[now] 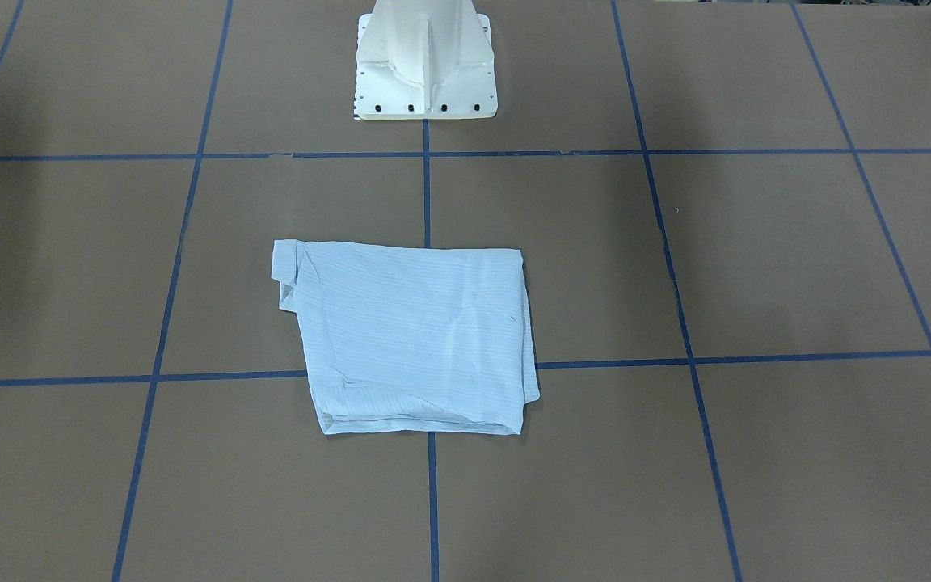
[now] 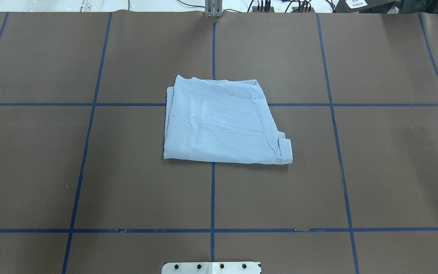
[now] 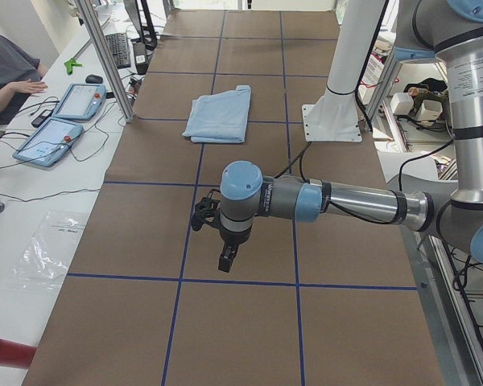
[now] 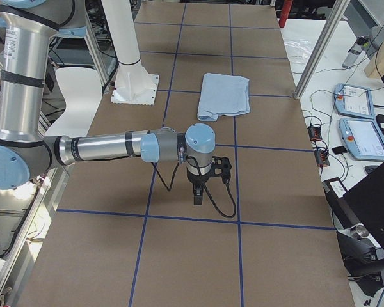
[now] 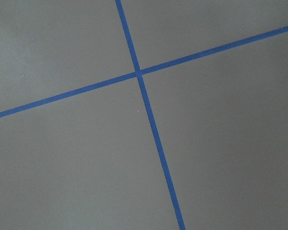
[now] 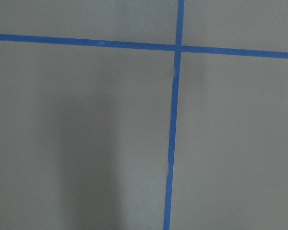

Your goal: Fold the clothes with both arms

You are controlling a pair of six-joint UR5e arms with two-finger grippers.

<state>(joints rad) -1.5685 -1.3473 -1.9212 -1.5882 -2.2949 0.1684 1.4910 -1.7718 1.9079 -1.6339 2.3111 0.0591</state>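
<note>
The clothes, one light blue striped shirt (image 2: 219,121), lie folded into a flat, roughly square bundle at the middle of the brown table (image 1: 413,339), with a cuff sticking out at one corner. Neither arm touches them. In the exterior left view, my left arm reaches out low over the table, and its gripper (image 3: 225,261) points down well short of the shirt (image 3: 220,114). The exterior right view shows my right gripper (image 4: 197,195) hanging likewise, away from the shirt (image 4: 225,94). I cannot tell whether either is open or shut. Both wrist views show only table and blue tape.
The white pedestal base (image 1: 425,73) stands at the robot's edge of the table. Blue tape lines (image 2: 213,190) divide the table into squares. Beside the table, a side bench holds teach pendants (image 3: 60,121), cables and a person's arm (image 3: 16,80). Aluminium posts (image 3: 105,56) stand at the table's edge.
</note>
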